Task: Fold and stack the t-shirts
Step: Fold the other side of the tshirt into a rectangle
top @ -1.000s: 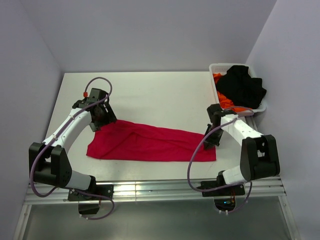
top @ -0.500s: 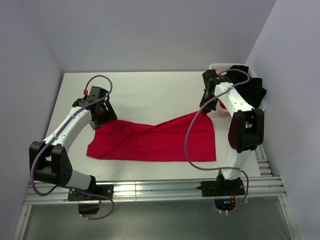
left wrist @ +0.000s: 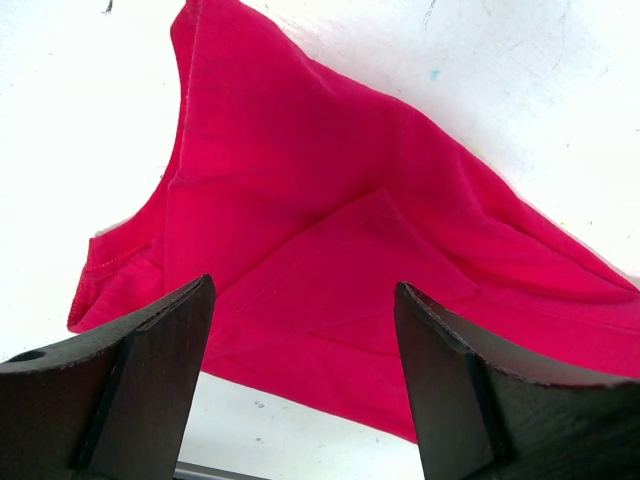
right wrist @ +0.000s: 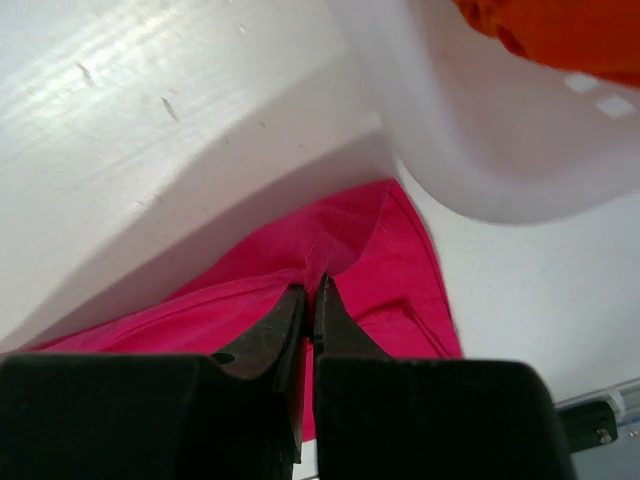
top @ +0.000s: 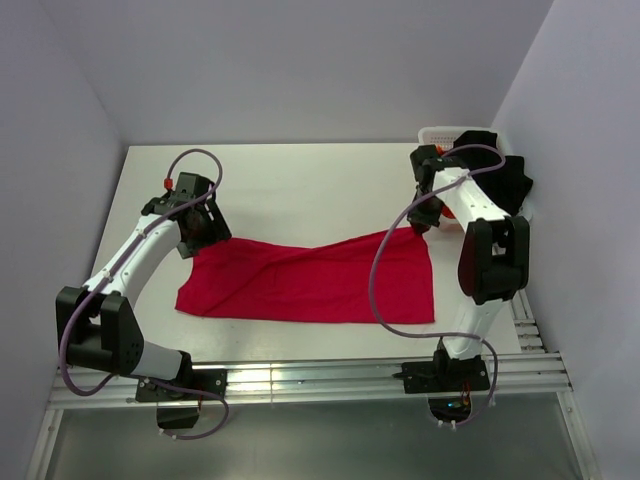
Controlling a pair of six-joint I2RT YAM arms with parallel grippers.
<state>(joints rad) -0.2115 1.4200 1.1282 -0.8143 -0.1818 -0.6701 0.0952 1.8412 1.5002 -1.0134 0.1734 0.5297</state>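
Obs.: The crimson-red cloth t-shirt (top: 310,285) lies folded in half lengthways across the near half of the white bench (top: 300,185), mostly flat with creases. Its far right corner is drawn up into a peak, off the surface.

Right fingers (right wrist: 312,300): closed, pinching that raised corner. In the right wrist view red cloth sits right at the shut tips. Judged purpose: lifting and pulling the corner outward to take out slack and square the right side before the next fold.

Left fingers (top: 203,238): spread wide, holding nothing, poised over the shirt's left end. The left wrist view shows a folded-over flap and a hemmed edge between them. Likely lined up to take the matching corner, so both ends can be tensioned together.

Surroundings: the white plastic lattice basket (top: 432,135) stands at the far right corner of the bench, just beside the right arm. A black t-shirt (top: 510,180) is heaped over its rim, and an orange t-shirt (right wrist: 560,30) shows inside.

Status (judgement): early. First shirt being flattened, already folded in half lengthways, no stack begun.

Risk: the one-sided pull may drag the whole shirt rightward, since the left end lies free.
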